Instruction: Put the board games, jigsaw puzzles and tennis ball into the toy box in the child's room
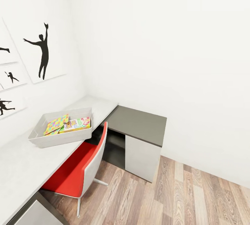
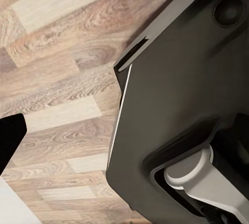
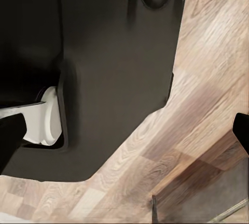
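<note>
The light grey toy box stands on the pale table by the left wall. Inside it lie a jigsaw puzzle box with a bright piece pattern and, beside it, a white board game box with colourful print. The left wrist view looks down at the wood floor and my own dark base, with one dark fingertip at the frame's edge. The right wrist view shows a similar dark fingertip above the floor. The tennis ball and the bed are out of view.
A red-seated chair with a white back is pushed under the table. The dark grey cabinet section joins the table at the corner. Black silhouette pictures hang on the left wall. Wood-plank floor lies open at the right.
</note>
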Robot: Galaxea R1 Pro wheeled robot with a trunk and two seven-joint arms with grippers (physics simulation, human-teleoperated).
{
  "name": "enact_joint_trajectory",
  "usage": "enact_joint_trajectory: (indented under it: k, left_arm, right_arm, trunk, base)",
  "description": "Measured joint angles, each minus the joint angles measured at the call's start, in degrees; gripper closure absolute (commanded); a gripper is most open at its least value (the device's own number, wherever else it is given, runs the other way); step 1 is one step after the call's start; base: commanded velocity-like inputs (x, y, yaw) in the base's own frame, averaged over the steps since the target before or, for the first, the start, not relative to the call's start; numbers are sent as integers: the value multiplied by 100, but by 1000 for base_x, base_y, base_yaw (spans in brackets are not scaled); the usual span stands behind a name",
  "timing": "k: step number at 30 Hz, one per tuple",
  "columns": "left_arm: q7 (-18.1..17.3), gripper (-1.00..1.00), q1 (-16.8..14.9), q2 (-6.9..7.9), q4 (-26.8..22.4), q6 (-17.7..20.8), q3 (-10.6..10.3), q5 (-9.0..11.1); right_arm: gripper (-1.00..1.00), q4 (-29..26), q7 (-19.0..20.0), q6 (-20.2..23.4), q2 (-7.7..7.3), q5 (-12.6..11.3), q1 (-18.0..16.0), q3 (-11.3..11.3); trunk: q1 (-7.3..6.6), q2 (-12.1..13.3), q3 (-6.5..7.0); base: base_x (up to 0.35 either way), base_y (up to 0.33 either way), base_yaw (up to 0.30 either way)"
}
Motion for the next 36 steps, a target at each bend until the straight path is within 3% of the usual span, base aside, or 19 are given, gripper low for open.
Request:
enact_joint_trajectory:
  k: [10,36]
  left_arm:
    - [-4,-100,0,0,0,0,-2,0]
    - [-4,-100,0,0,0,0,1,1]
  right_arm:
    - [-100,5,-20,178,-59,-13,2,-13]
    - [-100,-4,-20,219,-20,-22,-2,-18]
  trunk:
    - [0,0,0]
    - [0,0,0]
  base:
    - [0,0,0]
    - [0,0,0]
